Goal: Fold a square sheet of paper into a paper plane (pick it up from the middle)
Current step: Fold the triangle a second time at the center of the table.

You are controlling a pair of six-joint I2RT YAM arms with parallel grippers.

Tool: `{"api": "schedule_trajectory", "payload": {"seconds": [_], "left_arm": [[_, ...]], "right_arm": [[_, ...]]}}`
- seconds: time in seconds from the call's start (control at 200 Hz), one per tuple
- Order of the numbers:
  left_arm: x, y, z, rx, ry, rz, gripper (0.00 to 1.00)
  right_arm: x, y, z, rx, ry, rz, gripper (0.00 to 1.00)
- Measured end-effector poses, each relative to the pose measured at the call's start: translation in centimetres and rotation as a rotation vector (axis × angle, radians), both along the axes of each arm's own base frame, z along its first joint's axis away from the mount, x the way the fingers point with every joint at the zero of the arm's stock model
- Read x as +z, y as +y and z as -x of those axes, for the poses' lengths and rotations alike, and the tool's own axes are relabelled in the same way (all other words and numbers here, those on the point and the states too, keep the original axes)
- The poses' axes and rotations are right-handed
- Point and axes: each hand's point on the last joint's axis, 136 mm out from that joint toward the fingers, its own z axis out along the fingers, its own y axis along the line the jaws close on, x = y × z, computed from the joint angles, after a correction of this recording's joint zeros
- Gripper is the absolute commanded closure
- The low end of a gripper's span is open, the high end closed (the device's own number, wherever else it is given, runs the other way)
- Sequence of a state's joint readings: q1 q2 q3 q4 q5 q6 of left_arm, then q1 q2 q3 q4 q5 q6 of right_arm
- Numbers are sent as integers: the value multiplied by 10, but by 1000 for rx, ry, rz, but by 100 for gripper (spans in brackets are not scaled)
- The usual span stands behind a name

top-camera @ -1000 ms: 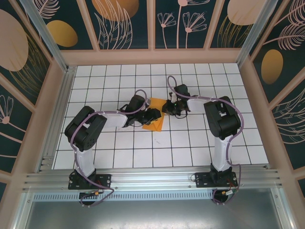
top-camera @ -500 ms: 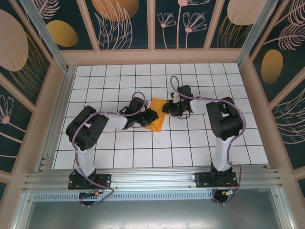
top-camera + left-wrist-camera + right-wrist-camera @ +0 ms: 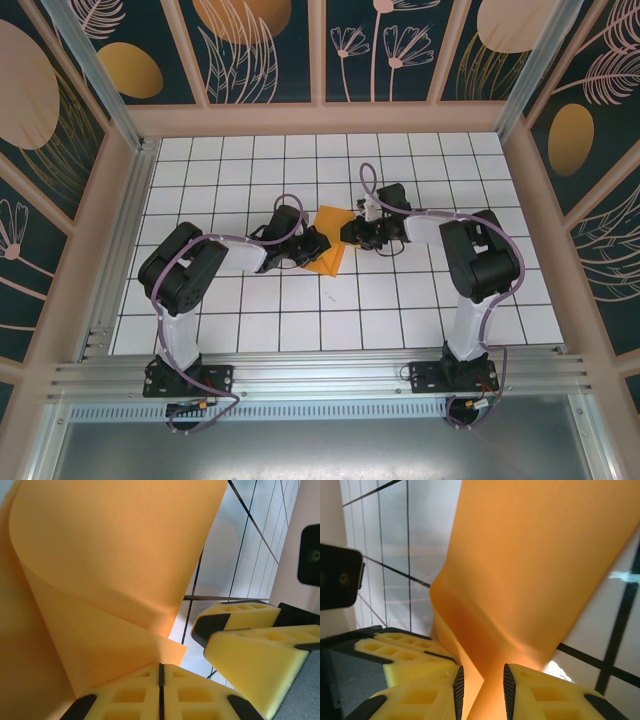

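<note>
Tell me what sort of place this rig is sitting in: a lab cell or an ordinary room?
Most likely a purpose-built robot test cell: a white gridded tabletop, an aluminium frame rail along the near edge, and decorated wall panels enclosing it on three sides.

The top camera looks down from high up, over the near edge, at the whole worktop (image 3: 400, 300). Each wrist camera sits very close to the same orange paper (image 3: 100, 555).
</note>
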State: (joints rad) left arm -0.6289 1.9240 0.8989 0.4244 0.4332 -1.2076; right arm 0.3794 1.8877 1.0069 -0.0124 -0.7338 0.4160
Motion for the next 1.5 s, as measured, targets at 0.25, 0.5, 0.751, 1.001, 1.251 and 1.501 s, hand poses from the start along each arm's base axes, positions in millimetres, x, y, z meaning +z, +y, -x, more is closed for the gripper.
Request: {"api": "schedule_trajectory", "payload": {"seconds": [0.25, 0.5, 0.751, 1.001, 1.251, 1.501], "left_arm": [[0, 0, 0, 1, 1, 1, 94], [0, 0, 0, 1, 2, 1, 94], [0, 0, 0, 1, 1, 1, 95], [0, 0, 0, 1, 1, 1, 93], [10, 10, 7, 11, -30, -7, 73], [10, 27, 9, 50, -64, -78, 76]], "right_arm": [[3, 8, 5, 47, -10, -30, 66], [-4, 9, 9, 69, 2, -27, 65], [-4, 14, 8, 82, -6, -27, 72], [-9, 14, 10, 88, -4, -8, 89], [-15, 7, 4, 64, -17, 52, 94], [-17, 2, -3, 51, -43, 102, 95]]}}
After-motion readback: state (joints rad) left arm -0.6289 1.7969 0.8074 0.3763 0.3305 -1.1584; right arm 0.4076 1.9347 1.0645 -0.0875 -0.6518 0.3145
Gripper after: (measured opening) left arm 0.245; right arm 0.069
